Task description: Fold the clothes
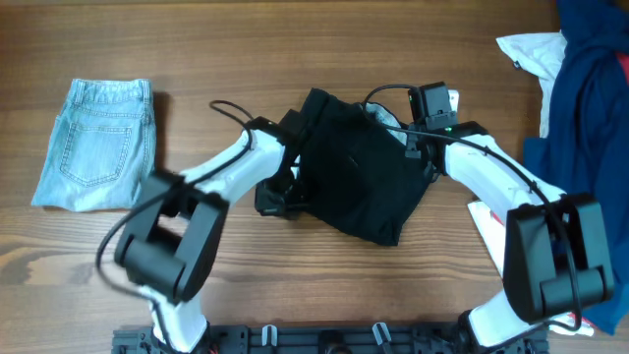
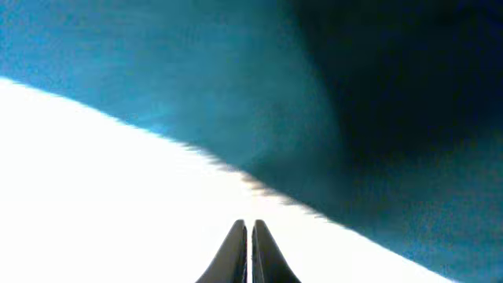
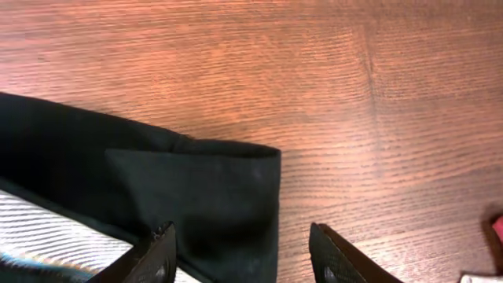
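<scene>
Wood runs under everything: the table (image 1: 295, 49) is bare brown grain from edge to edge. On its right side lies the heap (image 1: 590, 88) of navy and white clothes, loose and unfolded, so I judge most of the work is ahead.

In the middle sits the black garment (image 1: 359, 167), the piece I am working on. It lies in a rough, lopsided block with uneven edges. I would call it partly gathered, not folded, and its outline needs squaring before another fold goes in.

At the far left a pair of pale jeans (image 1: 96, 146) lies in a neat rectangle, well apart from the rest. That one looks finished.

My right gripper (image 3: 244, 251) is over the black garment's right edge. Its jaws stand apart, with a hemmed corner of the cloth lying flat on the wood between and below them, not pinched.

My left gripper (image 2: 248, 228) is at the garment's left edge with its fingers pressed together. Its own camera is washed out, so I cannot tell whether any cloth is caught between them.
</scene>
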Controlling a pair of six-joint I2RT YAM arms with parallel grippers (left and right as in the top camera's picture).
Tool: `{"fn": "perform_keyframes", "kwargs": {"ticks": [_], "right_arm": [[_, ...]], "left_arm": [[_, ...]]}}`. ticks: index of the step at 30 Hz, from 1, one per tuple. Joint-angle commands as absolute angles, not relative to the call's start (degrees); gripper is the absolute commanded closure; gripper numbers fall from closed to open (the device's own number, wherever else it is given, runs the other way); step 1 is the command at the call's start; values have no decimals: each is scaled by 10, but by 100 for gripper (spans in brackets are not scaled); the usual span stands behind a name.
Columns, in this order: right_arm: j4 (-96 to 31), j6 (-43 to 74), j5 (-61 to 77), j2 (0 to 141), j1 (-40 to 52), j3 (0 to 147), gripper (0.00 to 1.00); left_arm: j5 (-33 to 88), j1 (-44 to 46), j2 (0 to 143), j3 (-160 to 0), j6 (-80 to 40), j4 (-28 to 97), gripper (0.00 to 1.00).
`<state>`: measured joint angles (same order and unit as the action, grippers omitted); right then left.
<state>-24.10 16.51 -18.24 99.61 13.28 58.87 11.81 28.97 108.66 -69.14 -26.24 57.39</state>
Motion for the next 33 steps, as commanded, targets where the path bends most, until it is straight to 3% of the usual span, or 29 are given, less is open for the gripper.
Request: {"fn": "perform_keyframes", "kwargs": {"ticks": [1, 2, 5, 9, 12, 20, 27, 33], "right_arm": [[-196, 86, 3, 933, 133, 602, 45], [-176, 69, 81, 929, 133, 602, 45], [-137, 55, 225, 932, 134, 602, 45], [-109, 45, 236, 941, 147, 602, 74], [-91, 45, 245, 956, 159, 602, 87], [-11, 70, 266, 1043, 169, 602, 87], [157, 161, 188, 1142, 169, 602, 84], [162, 180, 234, 1206, 177, 602, 87]], "left_arm": [[9, 283, 968, -694, -309, 535, 52], [-8, 279, 954, -694, -309, 506, 44], [-19, 258, 956, -694, -305, 415, 41], [31, 226, 998, -694, -305, 347, 42], [43, 214, 1046, -694, -305, 310, 43], [108, 214, 1136, -693, -305, 296, 45], [146, 259, 1164, -682, -305, 386, 62], [146, 317, 1164, -655, -305, 401, 70]]}}
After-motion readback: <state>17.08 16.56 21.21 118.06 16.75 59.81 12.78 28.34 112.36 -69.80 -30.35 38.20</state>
